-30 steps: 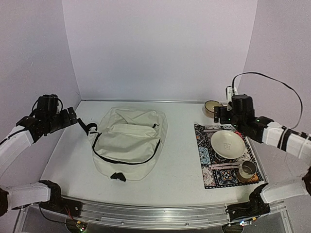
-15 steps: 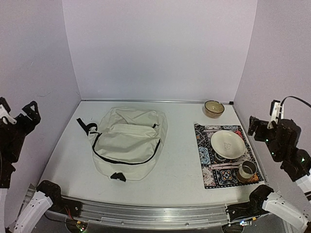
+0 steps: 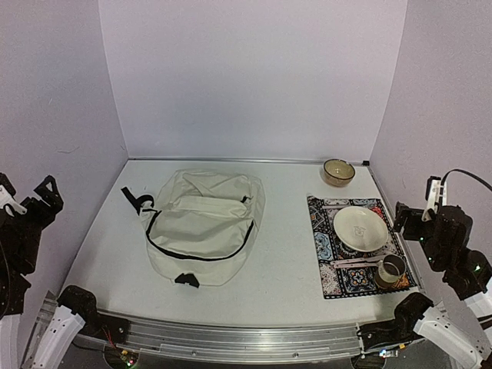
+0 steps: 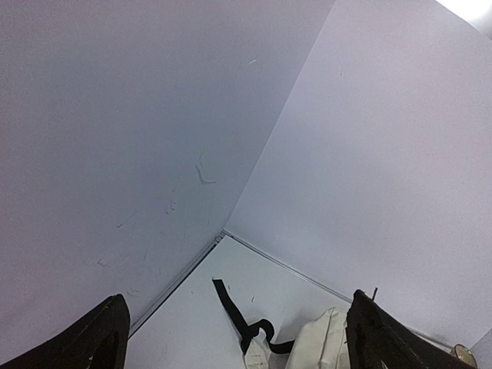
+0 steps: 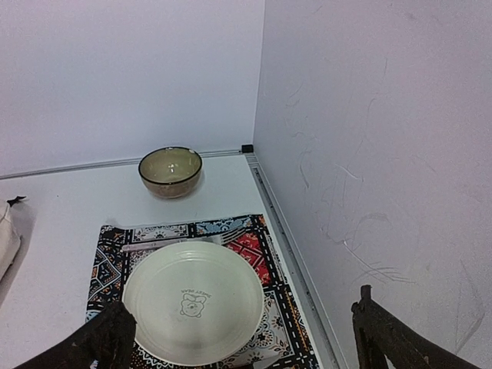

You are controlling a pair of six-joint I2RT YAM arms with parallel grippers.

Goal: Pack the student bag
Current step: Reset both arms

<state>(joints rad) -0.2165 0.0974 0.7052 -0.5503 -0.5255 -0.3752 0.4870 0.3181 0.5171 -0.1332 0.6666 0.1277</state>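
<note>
Both grippers, left and right, hang wide apart and empty at the table edges. Cream bag lies flat mid-table, zipper seemingly shut; fits either just-packed or awaiting packing.

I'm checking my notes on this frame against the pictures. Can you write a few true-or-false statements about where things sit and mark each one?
1. The plate lies on the mat. True.
2. The bowl sits on the mat. False: it stands on the bare table, behind the mat.
3. The bag lies left of the mat. True.
4. The left hand grips the bag's strap. False: it is open and off at the table's left edge.
5. The cup is inside the bag. False: it stands on the mat's near right corner.
6. The right hand is open. True.
</note>
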